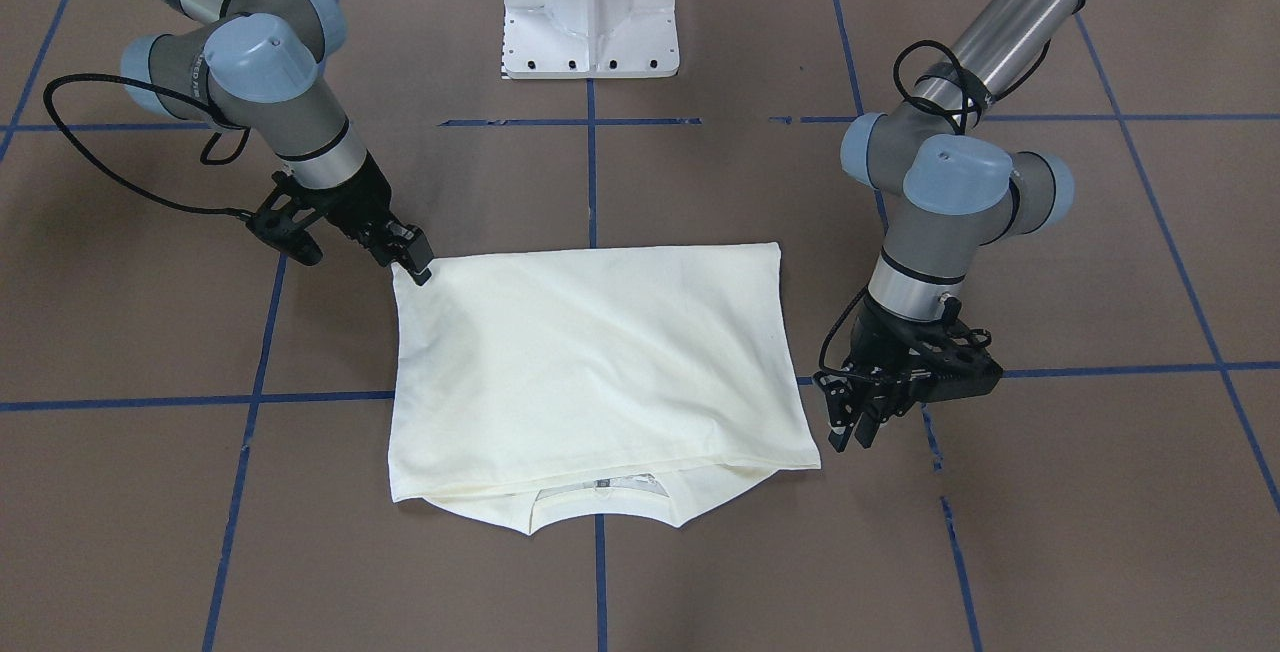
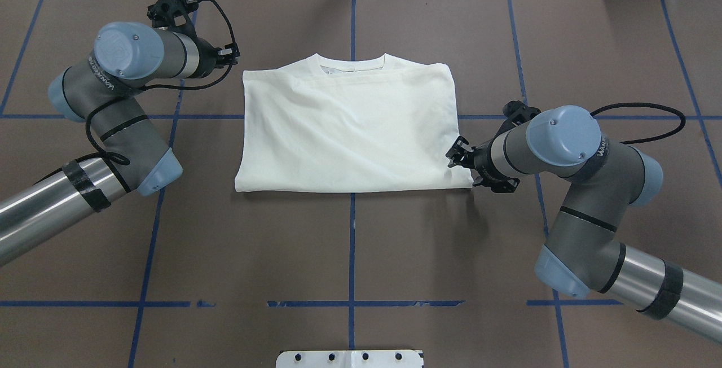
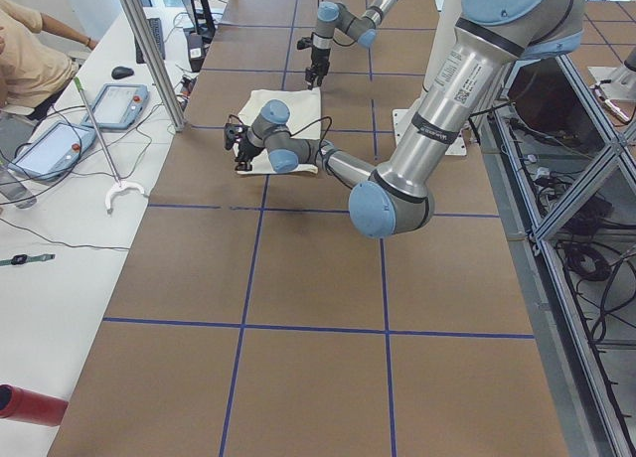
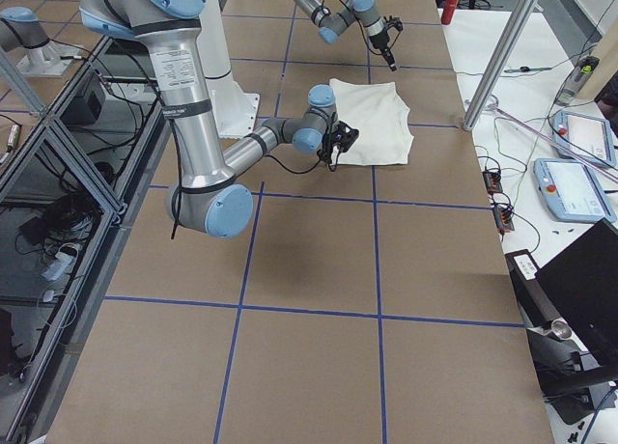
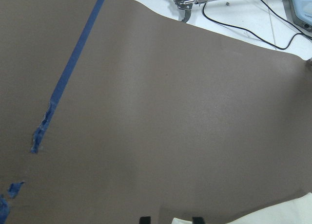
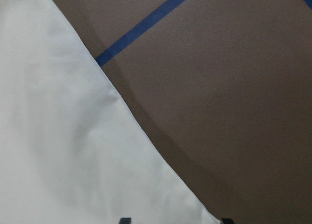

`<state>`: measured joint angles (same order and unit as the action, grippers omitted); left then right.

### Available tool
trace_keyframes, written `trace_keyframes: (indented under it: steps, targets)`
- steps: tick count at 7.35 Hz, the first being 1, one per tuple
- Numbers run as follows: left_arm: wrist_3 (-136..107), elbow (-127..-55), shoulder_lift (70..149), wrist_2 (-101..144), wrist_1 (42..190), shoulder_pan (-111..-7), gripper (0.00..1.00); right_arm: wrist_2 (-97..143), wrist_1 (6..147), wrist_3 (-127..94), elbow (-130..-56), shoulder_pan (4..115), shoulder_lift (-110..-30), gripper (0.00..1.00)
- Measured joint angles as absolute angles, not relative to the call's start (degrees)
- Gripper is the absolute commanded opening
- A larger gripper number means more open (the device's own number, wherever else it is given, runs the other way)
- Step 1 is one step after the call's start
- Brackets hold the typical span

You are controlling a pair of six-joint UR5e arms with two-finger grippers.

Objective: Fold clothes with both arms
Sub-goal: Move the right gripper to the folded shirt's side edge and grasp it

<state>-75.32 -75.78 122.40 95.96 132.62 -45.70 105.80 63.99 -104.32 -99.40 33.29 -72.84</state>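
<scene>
The cream-white T-shirt [image 1: 590,362] [image 2: 350,125] lies folded into a rectangle on the brown table, plain side up, with its collar at the far edge from the robot. The print is hidden. My left gripper [image 1: 850,427] is open, low beside the collar-side corner and just off the cloth [image 2: 232,55]. Its wrist view shows table and a sliver of shirt [image 5: 292,212]. My right gripper [image 1: 418,262] is open at the opposite corner near the robot [image 2: 458,156]. In the right wrist view the shirt's edge [image 6: 58,136] runs between its spread fingertips.
The white pedestal base [image 1: 590,12] stands behind the shirt on the robot's side. Blue tape lines [image 2: 352,244] grid the table. An operators' bench with tablets [image 3: 60,144], cables and a red cylinder [image 3: 30,405] runs along the far side, with a person [image 3: 30,60] there.
</scene>
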Motion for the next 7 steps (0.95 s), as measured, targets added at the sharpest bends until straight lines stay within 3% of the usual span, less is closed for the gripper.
trace_keyframes:
  steps: [2,3,4,7]
  targets:
    - [-75.42,-76.15,122.3,95.9,132.55,-45.7,0.4,104.95,63.98,-104.35,-99.02,32.62,-73.25,0.61]
    - [-75.52,-76.39,122.28,95.89,132.54,-45.69,0.4,104.83,63.98,-104.37,-98.76,32.57,-73.47,0.27]
    - [-75.56,-76.52,122.31,95.89,132.54,-45.65,0.4,104.81,63.98,-104.38,-98.66,32.54,-73.72,0.0]
    - [-75.69,-76.79,122.46,95.91,132.48,-45.64,0.4,104.91,63.93,-104.04,-98.85,32.52,-73.77,0.0]
